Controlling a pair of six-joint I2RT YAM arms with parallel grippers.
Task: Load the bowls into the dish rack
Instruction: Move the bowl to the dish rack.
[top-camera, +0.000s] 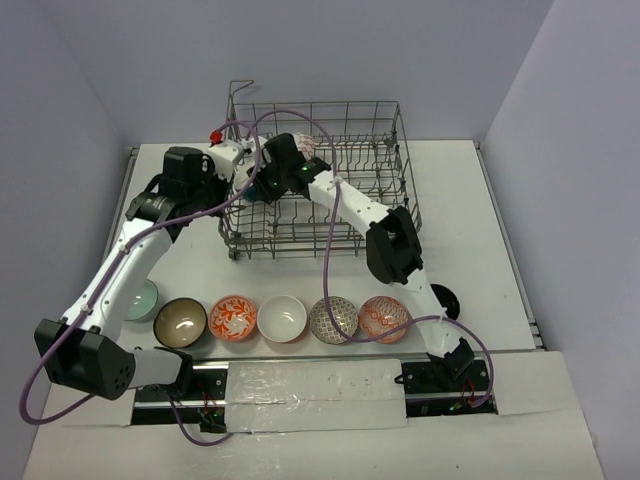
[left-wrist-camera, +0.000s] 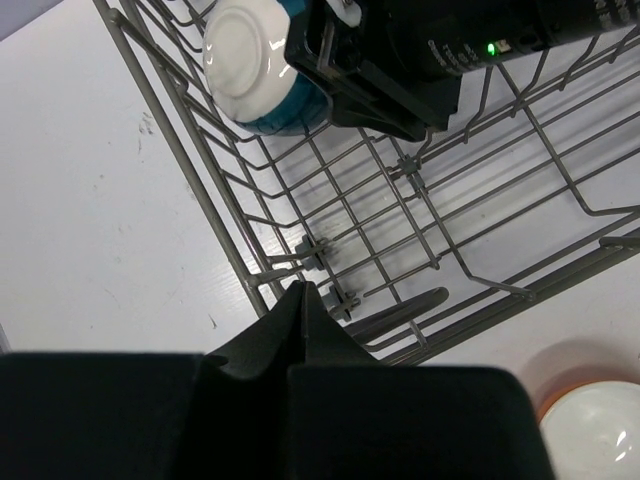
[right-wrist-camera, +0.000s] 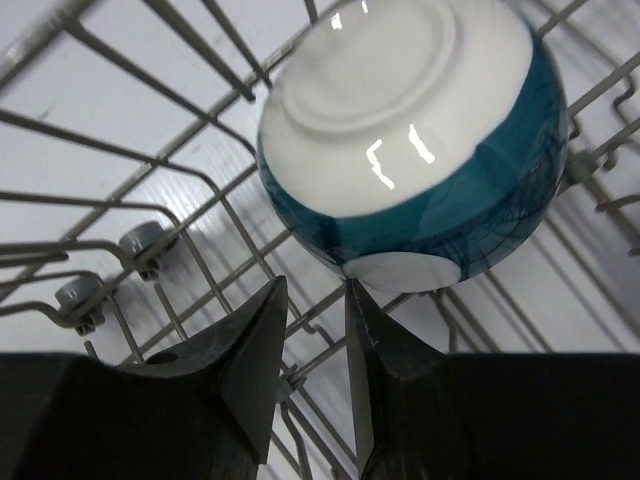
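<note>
It looks as if a bowl is being put in place. A teal bowl (right-wrist-camera: 410, 130) is lying tilted on the wires of the dish rack (top-camera: 365, 160), just in front of the right gripper (right-wrist-camera: 312, 290). This gripper's fingers are being held a little apart, and nothing is being pinched between them. The left gripper (left-wrist-camera: 300, 292) is pressed together and empty over the rack's edge, with the teal bowl ahead of it.

Next, the right gripper probably needs to be pulled back out of the wires without bumping the bowl. Then it can be taken to the row in front of the rack on the table (top-camera: 480, 200).

One rack and nine bowls are being counted. Two bowls are inside the rack and seven are outside: pale green bowl (top-camera: 147, 300), brown bowl (top-camera: 180, 320), orange bowl (top-camera: 233, 317), white bowl (top-camera: 282, 318), grey bowl (top-camera: 333, 319), red bowl (top-camera: 384, 318), black bowl (top-camera: 447, 300).
</note>
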